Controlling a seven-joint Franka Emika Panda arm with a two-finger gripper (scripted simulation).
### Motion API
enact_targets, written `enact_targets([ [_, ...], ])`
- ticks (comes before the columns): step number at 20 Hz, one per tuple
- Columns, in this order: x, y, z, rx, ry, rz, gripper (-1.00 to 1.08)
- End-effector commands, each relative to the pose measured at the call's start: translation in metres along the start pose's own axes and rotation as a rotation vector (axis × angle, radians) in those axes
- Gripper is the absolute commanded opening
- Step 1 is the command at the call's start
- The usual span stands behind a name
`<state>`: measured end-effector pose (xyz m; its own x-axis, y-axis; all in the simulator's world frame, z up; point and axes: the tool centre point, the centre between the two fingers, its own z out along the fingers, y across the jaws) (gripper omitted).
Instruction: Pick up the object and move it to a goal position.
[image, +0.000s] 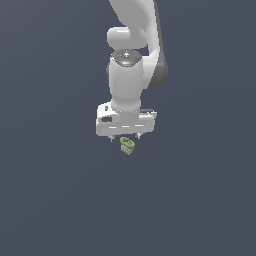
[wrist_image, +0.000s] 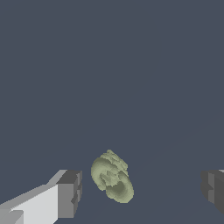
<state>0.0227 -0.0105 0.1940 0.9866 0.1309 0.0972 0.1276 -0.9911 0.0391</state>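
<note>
Gripper (image: 125, 138) wide open, holding nothing; object (wrist_image: 112, 182) lying between the fingers (wrist_image: 70, 193), nearer one, touching neither. Judged risk: off-centre closing, the nearer pad striking first and rolling the lumpy thing aside. Plain dark blue-grey surface (image: 55, 200) all round, no walls or goal marker visible.

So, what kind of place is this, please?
Probably a bare simulated test scene, not a real room: a flat, featureless dark grey-blue surface, one white robot arm with its gripper open, and a small olive-green object beneath it.
</note>
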Motion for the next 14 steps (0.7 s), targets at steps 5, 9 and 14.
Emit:
enact_targets([
  [5, -0.008, -0.002, 0.013, 0.005, -0.015, -0.121, 1.0],
  [9, -0.016, -0.003, 0.023, 0.01, -0.026, -0.225, 1.0],
  [14, -0.025, -0.006, 0.036, 0.021, -0.04, -0.362, 1.0],
])
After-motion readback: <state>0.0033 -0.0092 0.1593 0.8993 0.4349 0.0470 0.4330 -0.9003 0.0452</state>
